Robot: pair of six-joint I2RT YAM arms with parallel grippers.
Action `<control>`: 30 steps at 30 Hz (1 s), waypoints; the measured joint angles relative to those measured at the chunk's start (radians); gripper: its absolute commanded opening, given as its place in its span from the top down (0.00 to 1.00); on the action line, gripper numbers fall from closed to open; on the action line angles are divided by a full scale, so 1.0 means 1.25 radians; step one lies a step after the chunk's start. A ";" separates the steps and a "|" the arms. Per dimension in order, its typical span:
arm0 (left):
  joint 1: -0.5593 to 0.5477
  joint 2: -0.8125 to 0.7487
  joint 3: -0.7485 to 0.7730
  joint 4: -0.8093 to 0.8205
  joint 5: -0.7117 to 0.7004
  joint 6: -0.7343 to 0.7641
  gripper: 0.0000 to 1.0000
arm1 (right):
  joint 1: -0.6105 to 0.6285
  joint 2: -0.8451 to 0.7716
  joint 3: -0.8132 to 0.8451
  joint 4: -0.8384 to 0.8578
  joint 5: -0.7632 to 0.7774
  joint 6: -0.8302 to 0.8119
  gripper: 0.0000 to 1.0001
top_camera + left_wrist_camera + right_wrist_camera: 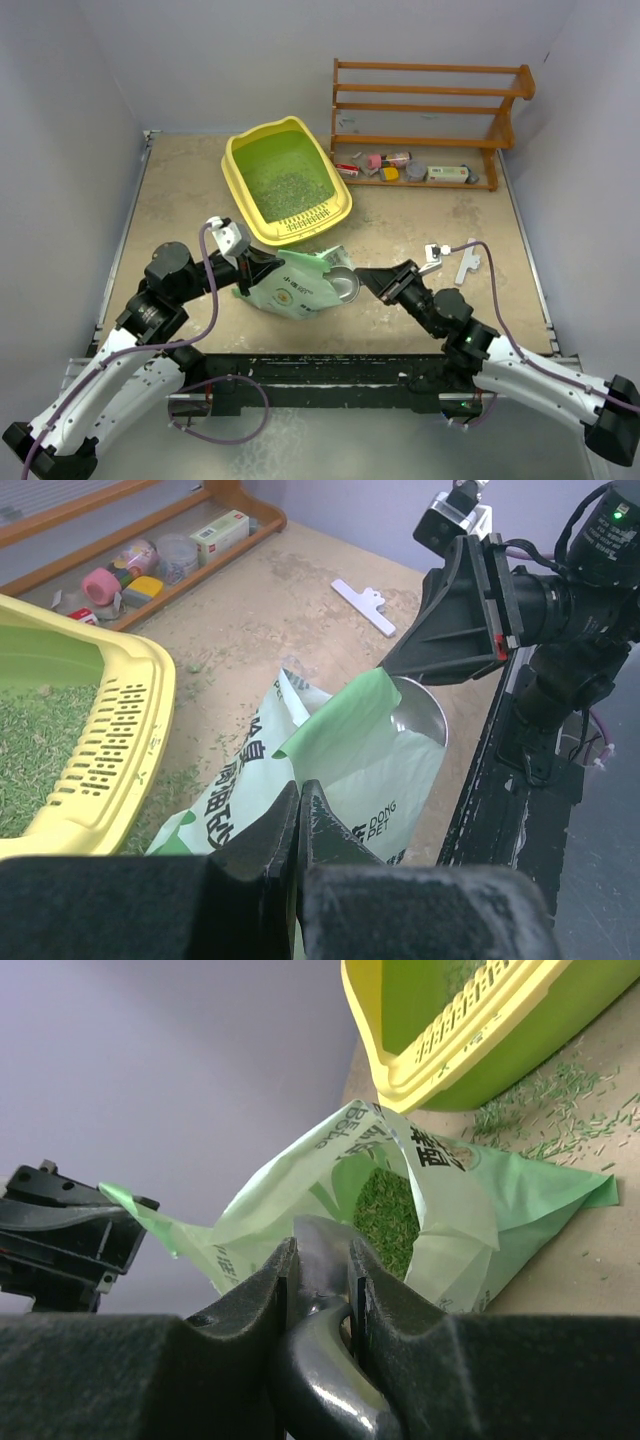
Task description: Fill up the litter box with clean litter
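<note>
1. The large yellow plastic litter box [233,178] with rounded corners sits at an angle on the desk [420,215], slotted grille rim nearest. Grey-green granular litter [290,185] covers much of its green floor.
2. More litter shows inside the open pale-green plastic bag [290,290] beside the grille, and stray granules [545,1100] dot the desk.

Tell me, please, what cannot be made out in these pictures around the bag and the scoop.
- Scoop bowl's contents: bag flap covers most of it in the left wrist view.
- Litter left in the bag: right wrist view shows only a patch through the mouth.
- Labels on the rack's items: too small in the top view.
</note>
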 measured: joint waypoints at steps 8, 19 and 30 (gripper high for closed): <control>0.000 0.000 0.000 0.001 0.010 0.000 0.96 | 0.000 -0.137 -0.009 -0.103 0.061 0.020 1.00; 0.000 0.002 0.000 0.042 0.039 -0.003 0.70 | 0.001 -0.293 -0.013 -0.255 0.138 0.039 1.00; 0.000 0.008 0.000 0.063 0.101 -0.023 0.55 | 0.002 -0.432 0.001 -0.453 0.221 0.043 1.00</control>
